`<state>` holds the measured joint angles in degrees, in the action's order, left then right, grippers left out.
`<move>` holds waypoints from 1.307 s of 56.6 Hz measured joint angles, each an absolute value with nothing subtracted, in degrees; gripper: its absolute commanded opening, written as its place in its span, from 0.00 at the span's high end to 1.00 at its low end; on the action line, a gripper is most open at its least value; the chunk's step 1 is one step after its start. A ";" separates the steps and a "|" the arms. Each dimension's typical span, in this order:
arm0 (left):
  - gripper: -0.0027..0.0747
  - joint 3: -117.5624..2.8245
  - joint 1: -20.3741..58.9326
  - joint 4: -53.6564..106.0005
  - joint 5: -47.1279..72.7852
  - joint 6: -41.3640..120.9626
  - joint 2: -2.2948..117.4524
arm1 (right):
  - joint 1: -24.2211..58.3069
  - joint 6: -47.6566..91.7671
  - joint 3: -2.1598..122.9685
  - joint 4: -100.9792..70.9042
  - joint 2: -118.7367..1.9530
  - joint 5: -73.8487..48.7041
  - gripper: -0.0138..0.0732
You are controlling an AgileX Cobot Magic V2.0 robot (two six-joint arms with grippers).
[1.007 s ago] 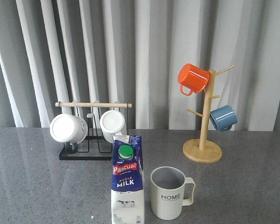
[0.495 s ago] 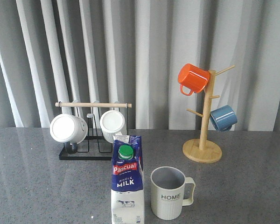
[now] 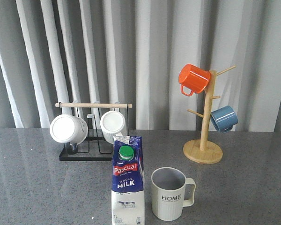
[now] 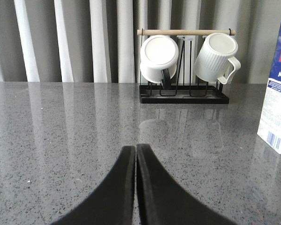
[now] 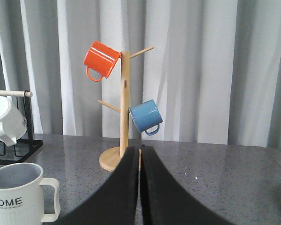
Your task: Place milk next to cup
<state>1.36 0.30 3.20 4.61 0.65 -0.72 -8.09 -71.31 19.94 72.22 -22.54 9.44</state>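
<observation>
The milk (image 3: 128, 183), a tall blue-and-white carton with a green cap and a red "Pascual" label, stands upright near the table's front edge; its side also shows in the left wrist view (image 4: 277, 89). Just to its right stands the cup (image 3: 170, 193), a cream ribbed mug lettered "HOME", handle pointing right, also seen in the right wrist view (image 5: 19, 196). A small gap separates the two. Neither gripper appears in the front view. My left gripper (image 4: 135, 147) is shut and empty over bare table. My right gripper (image 5: 140, 149) is shut and empty too.
A black wire rack (image 3: 94, 151) with a wooden bar holds two white mugs (image 3: 68, 128) at the back left. A wooden mug tree (image 3: 205, 140) at the back right carries an orange mug (image 3: 193, 78) and a blue mug (image 3: 224, 118). Grey curtains hang behind the table.
</observation>
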 measured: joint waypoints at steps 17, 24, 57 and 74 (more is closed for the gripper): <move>0.97 1.36 -0.06 3.22 6.27 0.65 -0.72 | -8.09 -71.31 19.94 72.22 -22.54 9.44 0.84; 0.97 1.36 -0.12 3.22 6.27 0.65 -0.72 | -8.09 -71.31 19.94 72.22 -22.54 9.44 0.84; 0.97 1.42 -0.12 3.22 6.63 0.65 -0.72 | -8.09 -71.31 19.94 72.22 -22.54 9.44 0.84; 0.97 1.42 -0.12 3.22 6.63 0.65 -0.72 | -8.09 -71.31 19.73 72.22 -22.54 8.26 0.84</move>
